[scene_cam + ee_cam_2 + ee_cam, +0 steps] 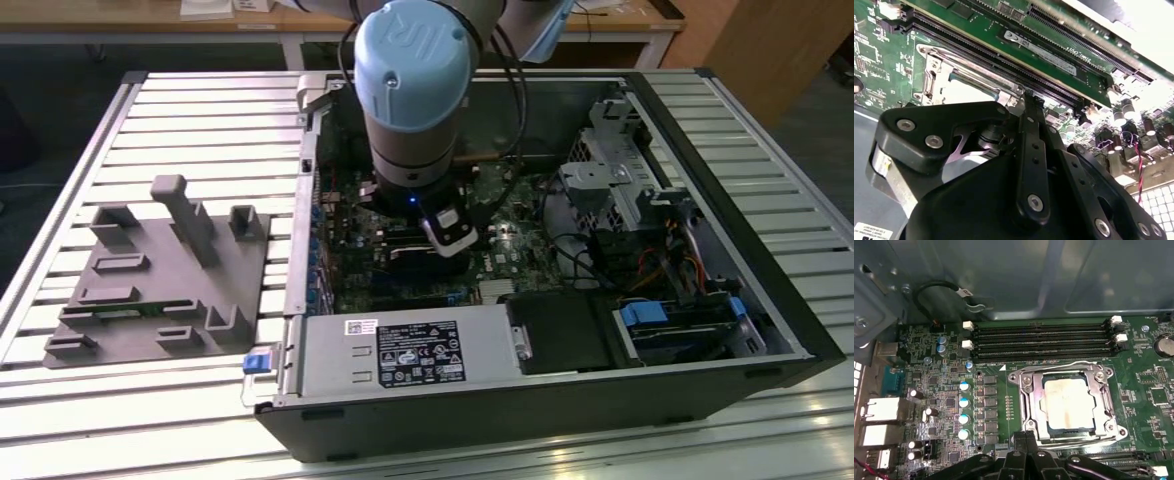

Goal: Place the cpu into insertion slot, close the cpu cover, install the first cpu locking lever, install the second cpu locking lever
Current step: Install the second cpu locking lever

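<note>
The tool (1026,437) was lowered inside the open computer case (747,300), its two fingers (1033,150) pressed together with nothing between them. In the first wrist view the closed fingertips stood at the near edge of the insertion slot (1024,390), just beside its silvery rim. The cpu (1068,402) lay flat in the slot, its pale square face showing through the window of the cpu cover (1101,400), which lay down over it. A thin wire locking lever (1074,364) ran along the far edge of the socket, next to the long black memory slots (1044,340). Green motherboard (999,410) surrounded the socket, with a row of blue-topped capacitors (964,410) to one side. In the exterior view the arm's pale blue wrist joint (414,70) hung over the middle of the case, above the motherboard. A grey parts fixture (160,275) rested on the slatted worktop (200,120), at the exterior view's left of the case.
</note>
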